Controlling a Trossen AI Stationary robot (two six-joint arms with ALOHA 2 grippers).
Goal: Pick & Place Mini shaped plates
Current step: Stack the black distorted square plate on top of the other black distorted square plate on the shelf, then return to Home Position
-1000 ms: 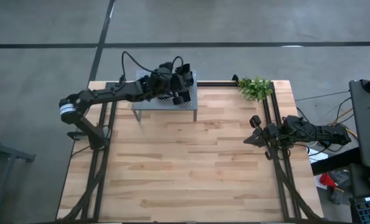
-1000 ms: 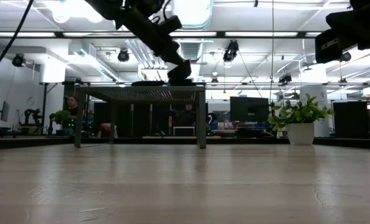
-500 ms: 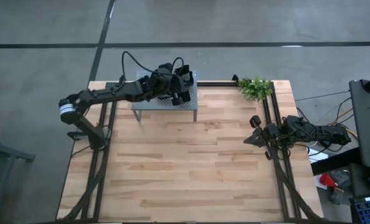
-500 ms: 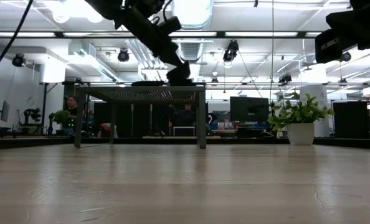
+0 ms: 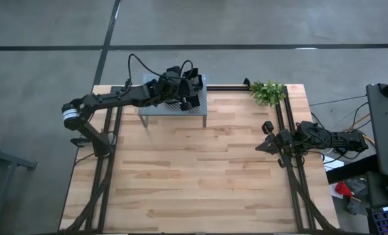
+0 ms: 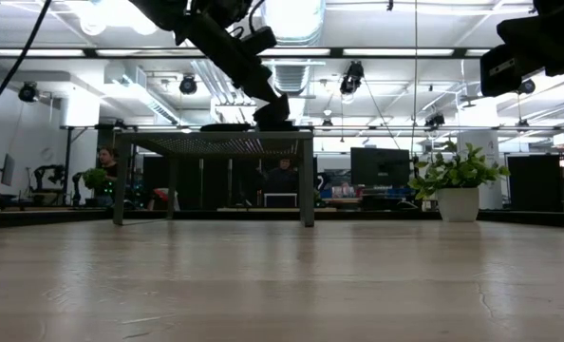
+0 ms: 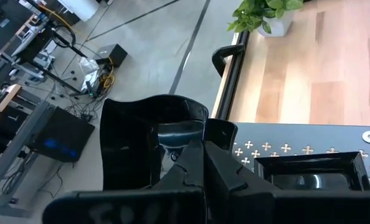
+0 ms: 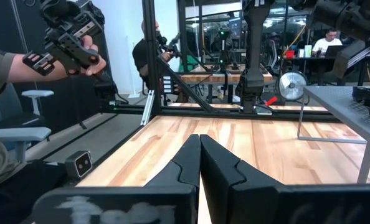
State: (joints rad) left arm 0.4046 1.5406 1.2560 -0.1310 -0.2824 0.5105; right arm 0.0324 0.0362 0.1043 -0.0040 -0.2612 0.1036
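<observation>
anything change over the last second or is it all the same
Nothing visibly changed. The left gripper stays shut over the grey shelf, with black plates in front of it, and the right gripper stays shut at the table's right edge.

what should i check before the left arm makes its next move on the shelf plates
1. Left gripper over the grey shelf: ok, it sits above the shelf's right end.
2. Left fingers closed on a plate: cannot tell; they look shut, but a grip on the wavy-rimmed plate behind them is unclear.
3. Neighbouring square plate clear of the fingers: ok, it lies apart on the shelf.
4. Right gripper out of the way: ok, shut and parked at the table's right edge.
5. Plant clear of the path: ok, it stands at the far right corner.
6. Person's hand away from the table: ok, it is beyond the table edge.
</observation>
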